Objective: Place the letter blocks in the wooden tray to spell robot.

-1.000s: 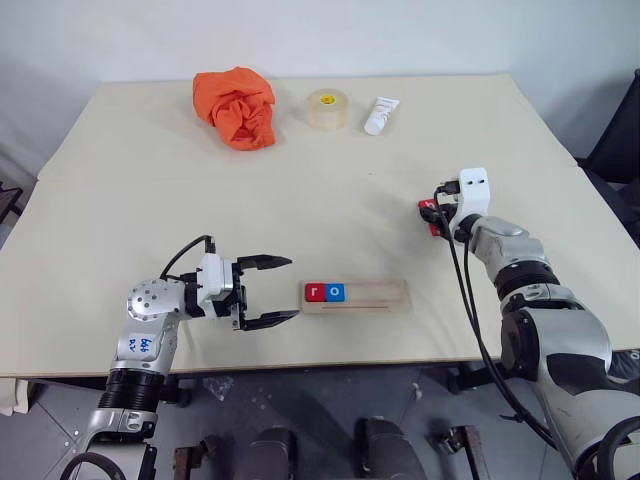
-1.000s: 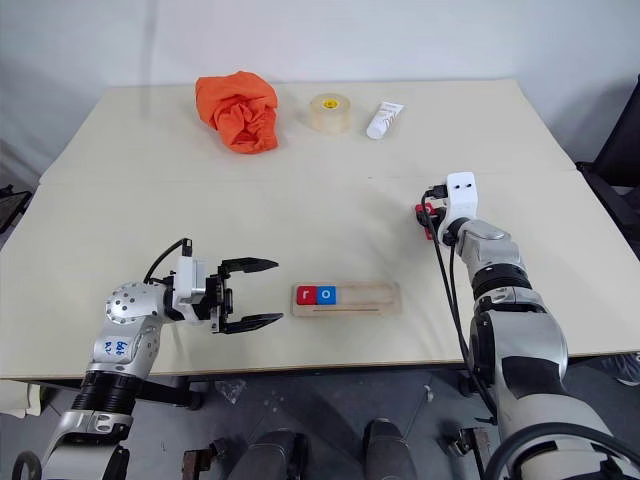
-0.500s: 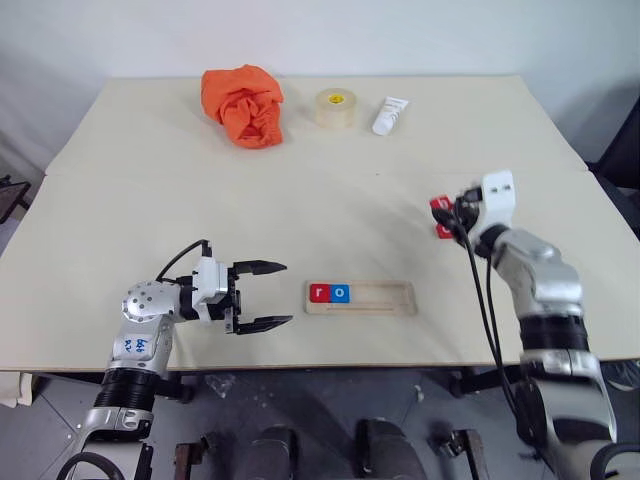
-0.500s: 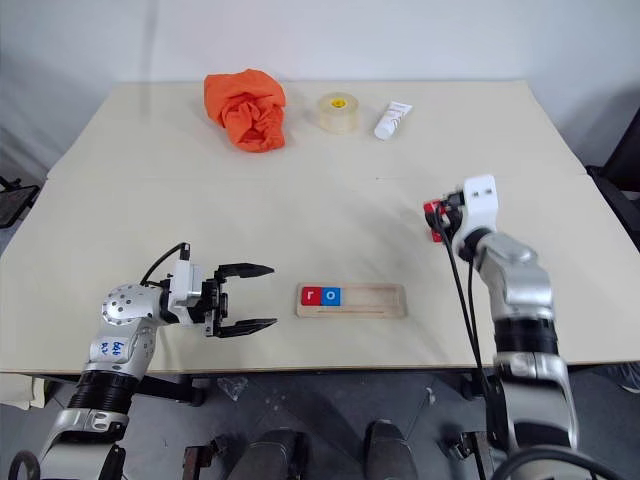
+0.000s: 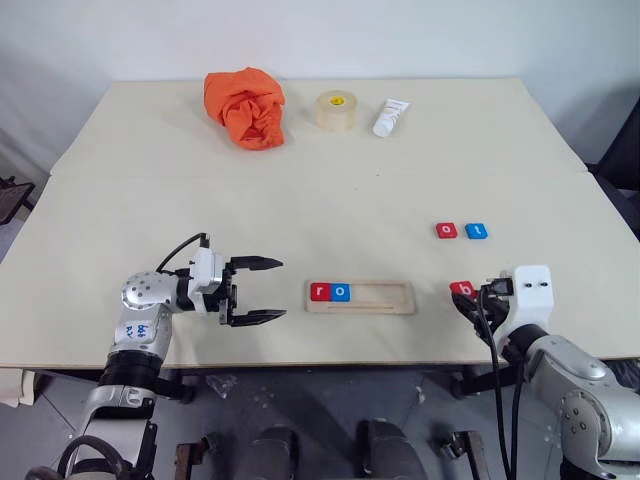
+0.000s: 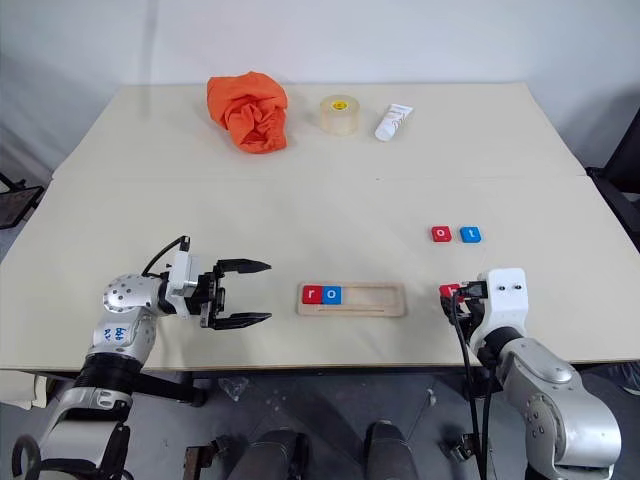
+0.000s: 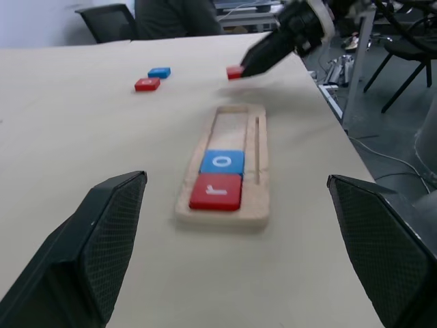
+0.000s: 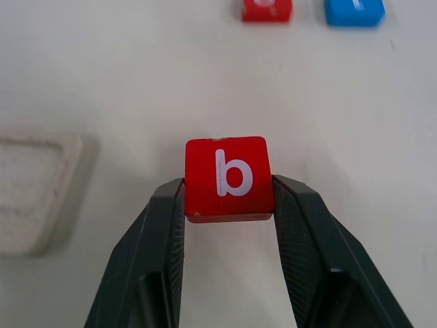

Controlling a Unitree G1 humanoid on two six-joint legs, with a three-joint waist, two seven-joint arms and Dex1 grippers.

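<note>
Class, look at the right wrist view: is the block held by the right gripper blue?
No, the right gripper holds a red b block.

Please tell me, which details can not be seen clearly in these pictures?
- Wooden tray, right wrist view: cut off by the picture edge.
- Red block and blue block, right wrist view: cut by the top edge, letters unreadable.
- Red b block, left eye view: partly hidden behind the right end effector, letter too small.

Left gripper [image 5: 268, 291] spread wide; right gripper [image 8: 229, 198] clamped.
</note>
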